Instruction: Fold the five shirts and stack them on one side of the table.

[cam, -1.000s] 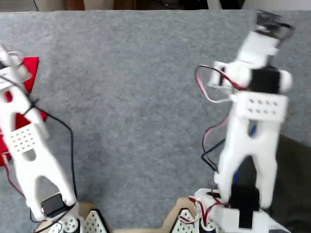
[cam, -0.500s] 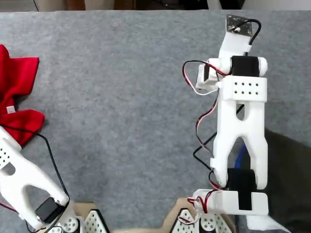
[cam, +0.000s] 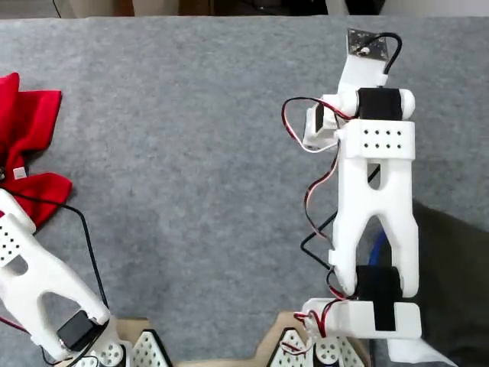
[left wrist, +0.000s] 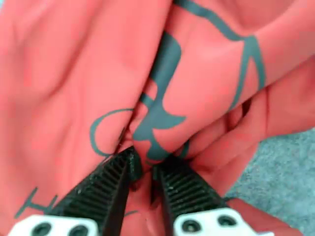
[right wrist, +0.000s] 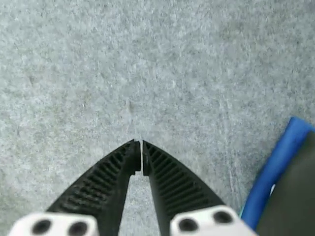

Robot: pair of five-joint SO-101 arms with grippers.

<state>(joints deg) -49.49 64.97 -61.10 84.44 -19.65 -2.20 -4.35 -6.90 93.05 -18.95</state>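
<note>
The table point(cam: 191, 153) is being covered edge to edge by grey felt-like fabric. The right arm point(cam: 378, 191) is being held stretched out over the table's right half. The left arm point(cam: 38, 283) is being held low at the near left corner. A shirt point(cam: 34, 130) is being kept at the table's left edge: red, crumpled in loose folds, with dark print point(left wrist: 162, 73) running across it. A dark cloth point(cam: 458, 290) is being seen at the near right edge. The left claw point(left wrist: 145, 164) is being kept almost closed, with a ridge of the shirt pinched between its jaws. The right claw point(right wrist: 138, 147) is being kept closed, tips touching, with nothing held, above bare grey surface. A small white tag point(cam: 19, 173) is being shown on the shirt.
</note>
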